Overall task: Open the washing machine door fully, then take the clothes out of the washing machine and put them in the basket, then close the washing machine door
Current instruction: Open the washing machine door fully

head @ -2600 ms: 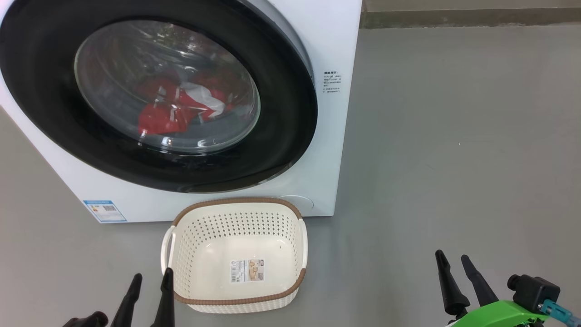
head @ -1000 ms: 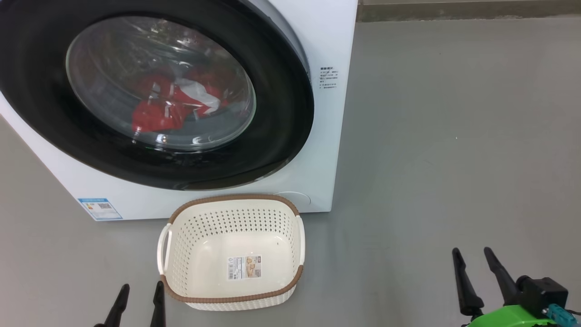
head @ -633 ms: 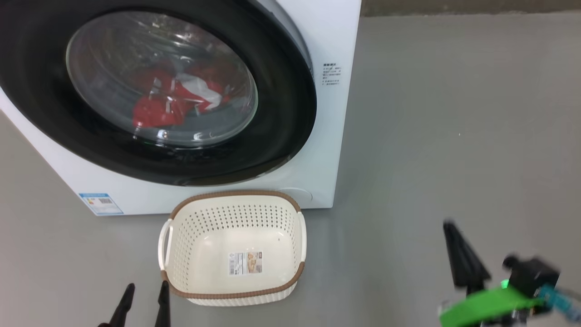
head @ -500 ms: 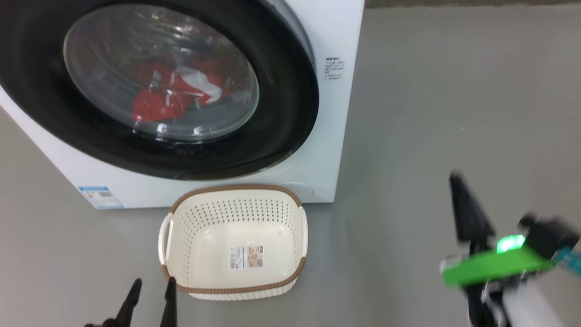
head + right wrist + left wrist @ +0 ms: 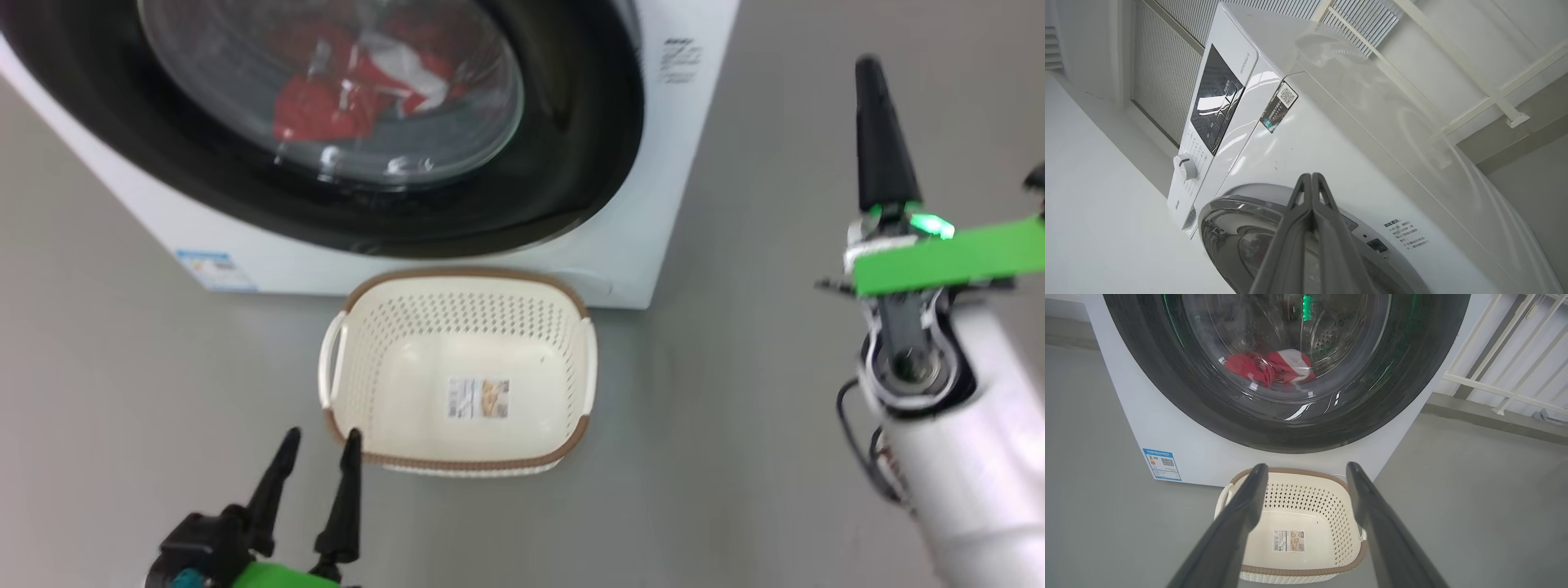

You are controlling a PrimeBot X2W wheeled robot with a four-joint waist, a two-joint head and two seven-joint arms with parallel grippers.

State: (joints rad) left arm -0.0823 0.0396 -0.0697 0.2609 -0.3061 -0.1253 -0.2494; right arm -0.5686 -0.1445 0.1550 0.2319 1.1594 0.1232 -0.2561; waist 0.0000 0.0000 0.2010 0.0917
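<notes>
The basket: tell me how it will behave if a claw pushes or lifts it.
Thin perforated plastic and empty, the basket is probably light and would likely slide on the smooth floor when pushed. Its wide flat bottom suggests it will hardly tip. The moulded walls should stay stiff if lifted by a handle.
</notes>
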